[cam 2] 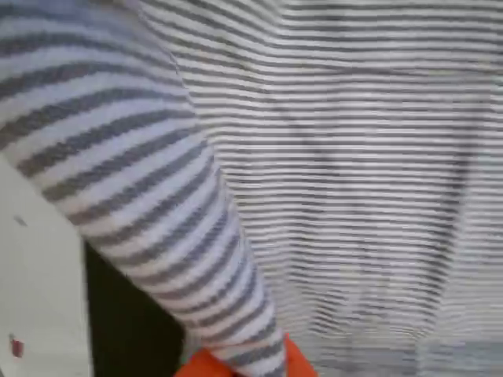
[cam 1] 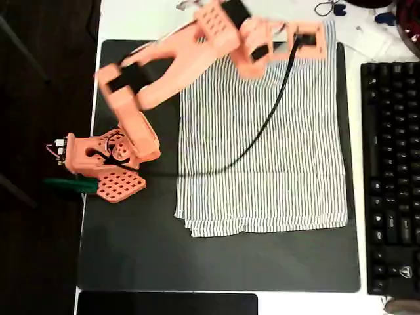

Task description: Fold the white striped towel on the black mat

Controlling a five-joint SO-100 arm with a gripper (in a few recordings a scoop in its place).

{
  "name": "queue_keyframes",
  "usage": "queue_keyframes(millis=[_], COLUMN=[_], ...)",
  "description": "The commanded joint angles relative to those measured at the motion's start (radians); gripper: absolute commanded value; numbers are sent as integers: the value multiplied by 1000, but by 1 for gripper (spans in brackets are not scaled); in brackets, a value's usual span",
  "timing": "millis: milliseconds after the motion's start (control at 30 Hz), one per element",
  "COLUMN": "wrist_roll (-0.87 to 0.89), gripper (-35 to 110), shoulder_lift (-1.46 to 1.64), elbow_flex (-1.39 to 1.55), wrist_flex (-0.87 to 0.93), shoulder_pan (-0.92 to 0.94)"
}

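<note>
The white striped towel (cam 1: 262, 170) lies flat on the right half of the black mat (cam 1: 131, 249), its layered edges at the bottom. My orange gripper (cam 1: 314, 36) sits over the towel's top right corner, at the mat's far edge. In the wrist view a raised fold of the towel (cam 2: 134, 157) runs up from an orange fingertip (cam 2: 206, 366) at the bottom, and the cloth looks pinched there. Flat towel fills the space behind the fold. Beside it shows a dark strip of mat (cam 2: 126, 322).
A black keyboard (cam 1: 390, 177) lies along the mat's right side. My arm's base (cam 1: 105, 161) stands at the mat's left edge, and a black cable (cam 1: 275, 111) crosses the towel. Small clutter sits on the white table at top right (cam 1: 367, 20). A dark panel (cam 1: 167, 303) lies below the mat.
</note>
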Motion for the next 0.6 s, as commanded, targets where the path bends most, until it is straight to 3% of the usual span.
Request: queue_keyframes(millis=[0, 233, 567], wrist_roll=[-55, -224, -390], gripper=[0, 0, 0], shoulder_lift=[140, 170, 12], elbow_flex=[63, 138, 161], wrist_flex=[23, -2, -150], shoulder_pan=[124, 411, 630])
